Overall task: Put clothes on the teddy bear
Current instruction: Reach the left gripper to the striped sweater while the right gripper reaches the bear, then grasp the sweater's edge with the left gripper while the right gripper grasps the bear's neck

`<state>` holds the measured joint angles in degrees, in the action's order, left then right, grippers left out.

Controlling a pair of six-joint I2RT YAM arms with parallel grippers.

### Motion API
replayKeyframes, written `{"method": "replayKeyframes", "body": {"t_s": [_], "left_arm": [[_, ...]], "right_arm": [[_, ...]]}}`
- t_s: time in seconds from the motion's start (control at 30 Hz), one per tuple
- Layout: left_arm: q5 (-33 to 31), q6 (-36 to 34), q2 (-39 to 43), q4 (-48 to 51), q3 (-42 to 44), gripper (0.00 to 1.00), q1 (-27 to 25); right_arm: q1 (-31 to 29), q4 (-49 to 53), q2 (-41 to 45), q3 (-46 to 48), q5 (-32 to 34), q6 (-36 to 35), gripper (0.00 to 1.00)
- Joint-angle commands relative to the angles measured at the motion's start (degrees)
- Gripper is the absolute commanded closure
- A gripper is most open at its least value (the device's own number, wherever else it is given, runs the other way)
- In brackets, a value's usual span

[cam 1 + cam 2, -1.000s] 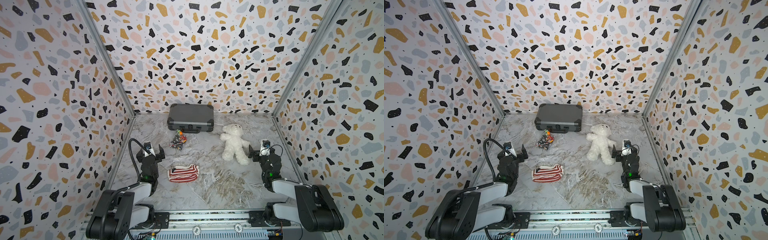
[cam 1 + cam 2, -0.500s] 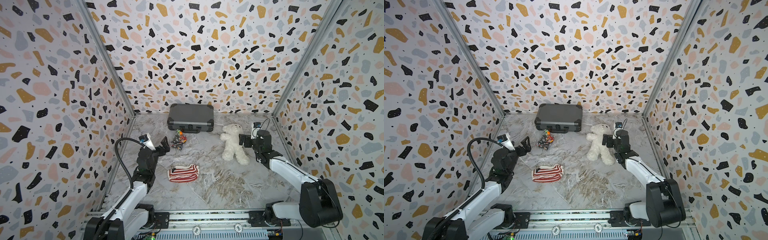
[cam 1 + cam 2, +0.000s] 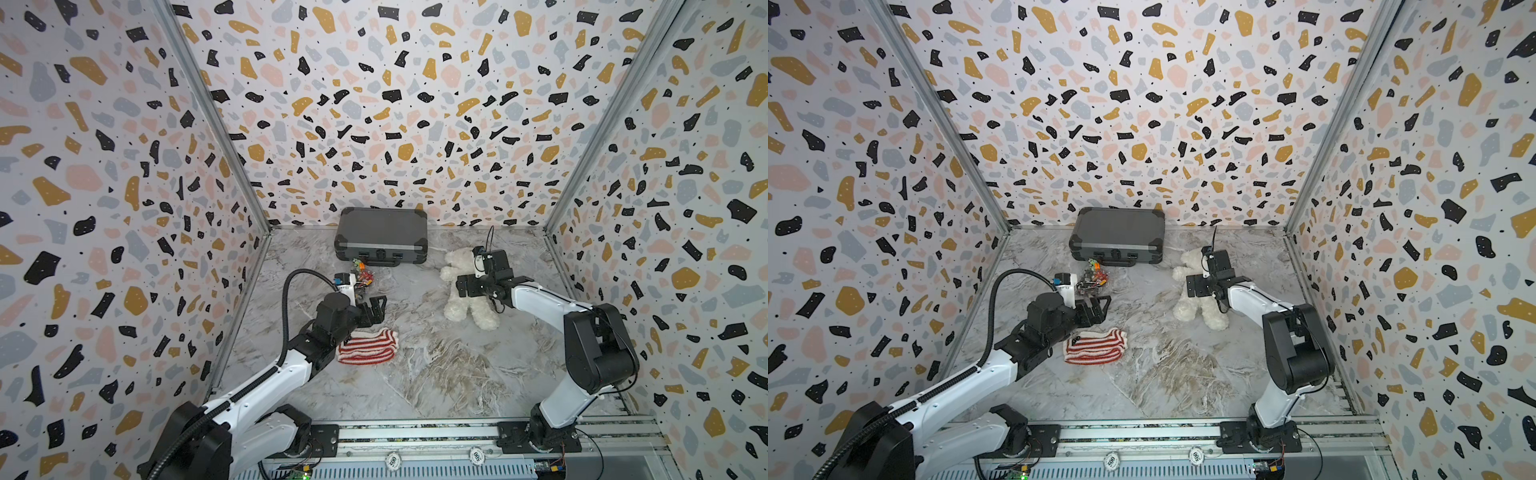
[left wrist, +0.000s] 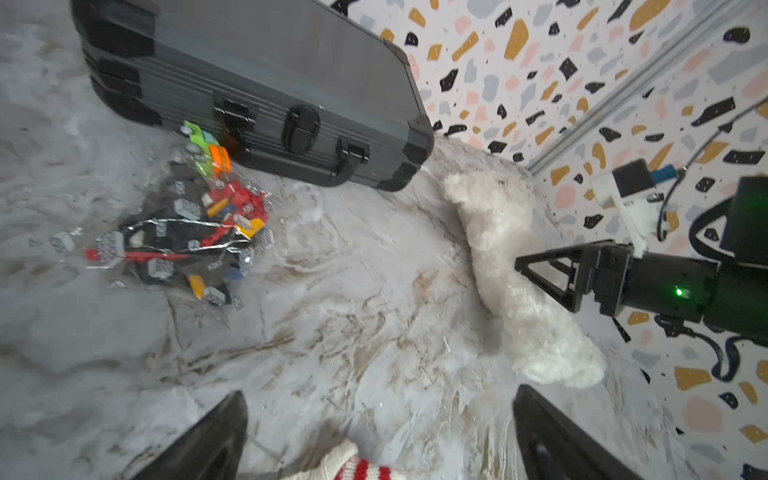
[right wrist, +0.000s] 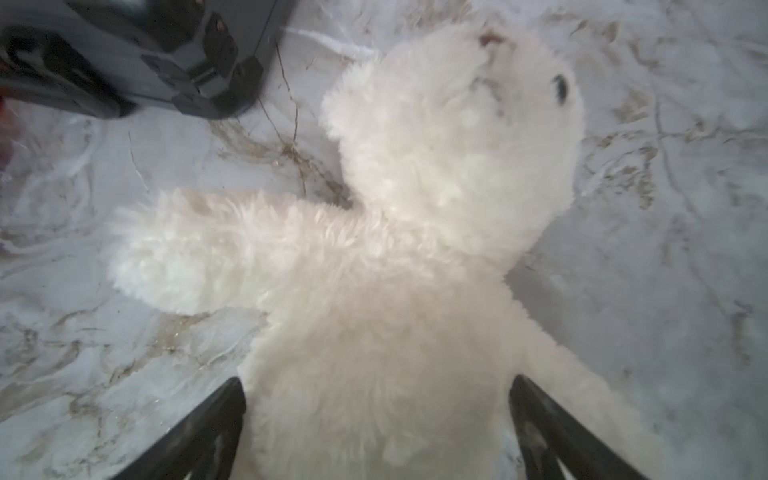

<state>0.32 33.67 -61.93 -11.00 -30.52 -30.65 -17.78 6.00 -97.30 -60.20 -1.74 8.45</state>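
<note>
Both released: right tool (image 3: 466, 286) has moved over the teddy bear (image 3: 454, 308), left tool (image 3: 376, 306) beside the striped sweater (image 3: 368, 352); grasps pending.

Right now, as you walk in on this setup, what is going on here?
A fluffy white plush teddy bear lies undressed on the marbled table. The right gripper hovers open over its body, not gripping. The left gripper, also open, hangs near the red-and-white striped knitted sweater. Neither holds anything.

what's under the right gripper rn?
The teddy bear, lying on the table; the open right gripper hangs over its torso. In both top views the gripper covers the bear's middle; contact can't be told.
</note>
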Motion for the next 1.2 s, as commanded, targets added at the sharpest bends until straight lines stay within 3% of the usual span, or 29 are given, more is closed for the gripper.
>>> {"method": "replayKeyframes", "body": {"t_s": [0.0, 0.4, 1.0, 1.17], "left_arm": [[-1.7, -1.3, -0.4, -0.3, -1.1, 0.00, -2.1], [-3.8, -5.1, -2.3, 0.2, -0.6, 0.00, -3.7], [-7.8, -5.0, -2.4, -2.3, 1.1, 0.00, -3.6], [-8.2, -3.9, -0.4, -3.0, 3.3, 0.00, -3.6]], "right_arm": [[-0.7, 5.1, -1.1, -3.3, 0.9, -1.8, 0.00], [-3.3, 9.2, -1.7, -2.0, 3.7, -1.7, 0.17], [-21.6, 15.7, 12.8, 9.7, 3.7, 3.1, 0.21], [-22.3, 16.6, 14.8, 11.5, 4.1, 3.7, 0.21]]}}
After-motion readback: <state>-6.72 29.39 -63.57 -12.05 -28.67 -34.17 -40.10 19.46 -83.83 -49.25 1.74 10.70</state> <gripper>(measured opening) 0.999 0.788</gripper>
